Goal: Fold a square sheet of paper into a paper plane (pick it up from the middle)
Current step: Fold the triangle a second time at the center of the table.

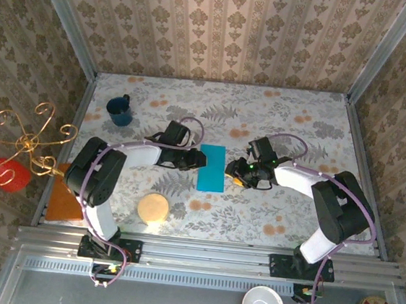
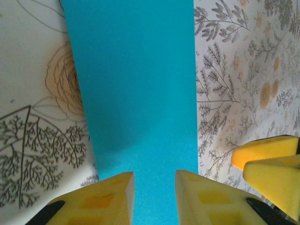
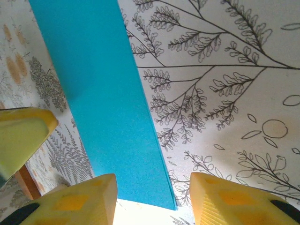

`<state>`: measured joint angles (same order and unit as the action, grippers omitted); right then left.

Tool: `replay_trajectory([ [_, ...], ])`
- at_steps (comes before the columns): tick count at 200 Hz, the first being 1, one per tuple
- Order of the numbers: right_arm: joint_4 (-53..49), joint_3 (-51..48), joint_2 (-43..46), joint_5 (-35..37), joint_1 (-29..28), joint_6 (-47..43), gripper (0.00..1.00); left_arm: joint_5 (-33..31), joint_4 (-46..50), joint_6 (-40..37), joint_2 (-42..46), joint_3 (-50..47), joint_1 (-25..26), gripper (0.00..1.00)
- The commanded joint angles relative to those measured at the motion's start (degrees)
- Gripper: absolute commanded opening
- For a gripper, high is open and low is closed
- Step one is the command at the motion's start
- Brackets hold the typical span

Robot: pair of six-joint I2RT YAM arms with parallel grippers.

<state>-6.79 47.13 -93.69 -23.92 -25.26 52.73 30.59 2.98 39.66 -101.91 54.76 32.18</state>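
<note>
- The square sheet of paper lies flat at the centre of the top view, on the flowered table. It shows as a narrow upright rectangle, so I judge it is doubled over lengthwise, with the nose folds not yet made.
- In the right wrist view its right-hand long edge looks slightly thick, like two layers. Which long edge is the crease I cannot tell for sure.
- To do the step well, take the paper at the middle of a long edge, as the task asks. Held by a corner, it would swing or sag.
- One claw should pin the paper down while the other works a single layer, because thin paper is likely to slide on this surface.
- Come in low and slowly, since a finger pushed at the edge may shove the whole paper rather than slip under it.
- The left claw, at the bottom of its own view, hangs over the middle of the paper's left long edge. Its yellow fingers stand a little apart, with bare paper in the gap, and it holds nothing.
- The right claw, at the bottom of its view, stands wider, straddling the paper's lower corner and the table beside it. It is also empty.
- In the top view the two claws flank the paper closely, but I cannot tell whether a fingertip touches it.
- The dark blue mug, at upper left, is well apart.
</note>
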Motion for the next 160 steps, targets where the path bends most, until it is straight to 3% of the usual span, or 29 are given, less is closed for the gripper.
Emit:
replay_trajectory([
  [1, 0.7, 0.3, 0.3, 0.6, 0.4, -1.2, 0.45, 3.0, 0.7, 0.0, -2.2, 2.9, -0.4, 0.28],
  [160, 5.8, -5.8, 1.5, -8.2, -1.1, -5.6, 0.4, -2.6, 5.9, 2.8, -7.9, 3.1, -1.2, 0.26],
])
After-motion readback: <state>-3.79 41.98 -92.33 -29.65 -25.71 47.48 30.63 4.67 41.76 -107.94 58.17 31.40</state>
